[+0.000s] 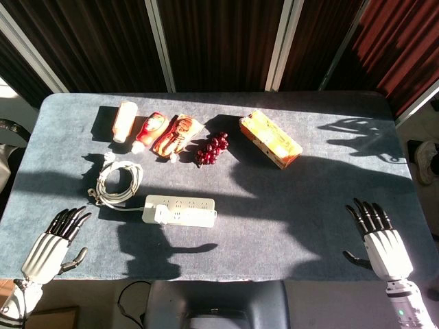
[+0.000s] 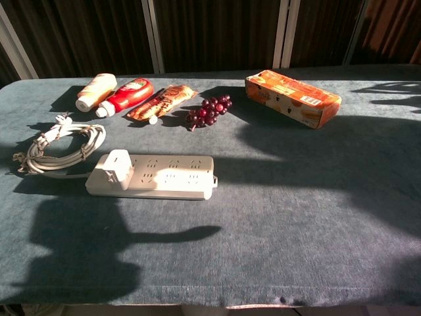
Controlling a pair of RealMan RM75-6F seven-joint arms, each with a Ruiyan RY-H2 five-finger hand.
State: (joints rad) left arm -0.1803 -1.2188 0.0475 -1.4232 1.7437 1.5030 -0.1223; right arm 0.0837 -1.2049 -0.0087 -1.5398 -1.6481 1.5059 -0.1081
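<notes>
Evidently both hands hover at the near table edge: the left hand [image 1: 53, 244] and the right hand [image 1: 379, 240] stay released, fingers spread, holding nothing. Nearest the left one, the power strip [image 1: 180, 210] lies flat mid-table, its coiled cord [image 1: 116, 182] just beside it. The chest view misses both hands; bright sunlight falls on the bottles [image 1: 147, 130] behind.

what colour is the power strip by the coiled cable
White; the rectangular plastic power strip shows best in the chest view.
</notes>
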